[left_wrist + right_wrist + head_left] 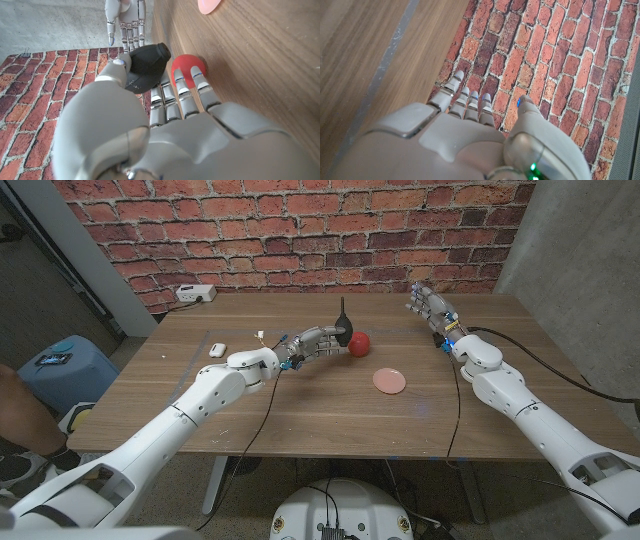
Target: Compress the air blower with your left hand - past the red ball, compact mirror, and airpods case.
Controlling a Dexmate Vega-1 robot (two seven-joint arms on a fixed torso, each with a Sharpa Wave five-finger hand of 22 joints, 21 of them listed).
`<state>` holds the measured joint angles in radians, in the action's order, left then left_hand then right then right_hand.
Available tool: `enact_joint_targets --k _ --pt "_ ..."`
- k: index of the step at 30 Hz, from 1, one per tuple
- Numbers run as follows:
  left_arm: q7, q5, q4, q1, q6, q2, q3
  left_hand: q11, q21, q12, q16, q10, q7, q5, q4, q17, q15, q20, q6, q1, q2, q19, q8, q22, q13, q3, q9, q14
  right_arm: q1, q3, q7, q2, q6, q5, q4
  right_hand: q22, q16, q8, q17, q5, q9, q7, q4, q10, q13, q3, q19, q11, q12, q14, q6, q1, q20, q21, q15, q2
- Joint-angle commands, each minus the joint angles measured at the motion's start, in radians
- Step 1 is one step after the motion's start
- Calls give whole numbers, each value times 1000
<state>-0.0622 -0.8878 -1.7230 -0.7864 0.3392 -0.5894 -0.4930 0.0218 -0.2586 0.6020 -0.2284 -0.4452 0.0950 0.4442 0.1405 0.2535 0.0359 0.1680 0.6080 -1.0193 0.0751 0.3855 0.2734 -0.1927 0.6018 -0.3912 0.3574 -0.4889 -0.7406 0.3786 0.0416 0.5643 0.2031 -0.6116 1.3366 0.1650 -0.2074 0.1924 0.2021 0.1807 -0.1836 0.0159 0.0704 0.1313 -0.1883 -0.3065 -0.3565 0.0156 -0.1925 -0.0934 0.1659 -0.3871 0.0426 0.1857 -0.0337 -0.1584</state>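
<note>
The black air blower (343,328) is held up above the table, nozzle up. My left hand (318,340) holds it, and the bulb (146,65) sits between the thumb and the outstretched fingers (177,100), the thumb against its side. The red ball (359,342) lies on the table, lower than the blower; the ball (187,67) is not held. The pink round compact mirror (389,381) lies nearer the front, to the right. The white airpods case (217,350) is at the left. My right hand (428,305) is raised at the far right, fingers straight and apart, holding nothing.
A white power strip (195,293) lies at the table's far left edge against the brick wall. Black cables trail along both arms over the table (300,410). A blue stool (55,360) and a person's leg (20,420) are off the table's left side.
</note>
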Motion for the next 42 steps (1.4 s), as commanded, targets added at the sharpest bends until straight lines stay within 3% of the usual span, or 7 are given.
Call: enact_joint_targets --k 1,27,32,42 --pt "-36 -31 34 5 -16 -2 3 2 4 -6 1 11 -1 3 -3 5 5 -4 -10 3 5 -6 -5 -6 -1 1 1 7 17 13 -2 -13 -9 8 -12 4 -6 2 3 -1 -6 1 4 -2 -5 0 1 -1 -4 2 -1 5 41 5 -32 -5" --pt "-43 -41 42 6 -9 -13 2 7 2 -12 -5 1 3 -4 -2 10 4 -2 -1 19 8 -4 -12 -7 -7 11 -4 5 28 19 0 -26 -2 14 -41 4 -6 1 3 -1 -6 1 6 -7 -5 -1 1 -2 -2 2 -2 5 41 5 -32 -5" --pt "-46 -46 45 10 -3 -13 1 -13 -5 1 -22 -41 4 -8 4 13 -7 -6 38 16 14 13 0 -8 -8 11 -3 -30 28 19 1 -31 3 11 -52 4 -7 1 3 -1 -6 0 6 -7 -5 -1 1 -1 -3 2 -2 5 42 5 -32 -5" --pt "-34 -47 44 14 8 -12 0 -29 -19 17 -48 -94 -4 -13 14 23 -34 -19 92 2 25 44 15 -9 -7 10 -4 -78 29 17 5 -37 11 7 -67 4 -7 1 4 -1 -6 0 7 -7 -5 -1 1 -1 -3 2 -2 6 42 5 -32 -5"
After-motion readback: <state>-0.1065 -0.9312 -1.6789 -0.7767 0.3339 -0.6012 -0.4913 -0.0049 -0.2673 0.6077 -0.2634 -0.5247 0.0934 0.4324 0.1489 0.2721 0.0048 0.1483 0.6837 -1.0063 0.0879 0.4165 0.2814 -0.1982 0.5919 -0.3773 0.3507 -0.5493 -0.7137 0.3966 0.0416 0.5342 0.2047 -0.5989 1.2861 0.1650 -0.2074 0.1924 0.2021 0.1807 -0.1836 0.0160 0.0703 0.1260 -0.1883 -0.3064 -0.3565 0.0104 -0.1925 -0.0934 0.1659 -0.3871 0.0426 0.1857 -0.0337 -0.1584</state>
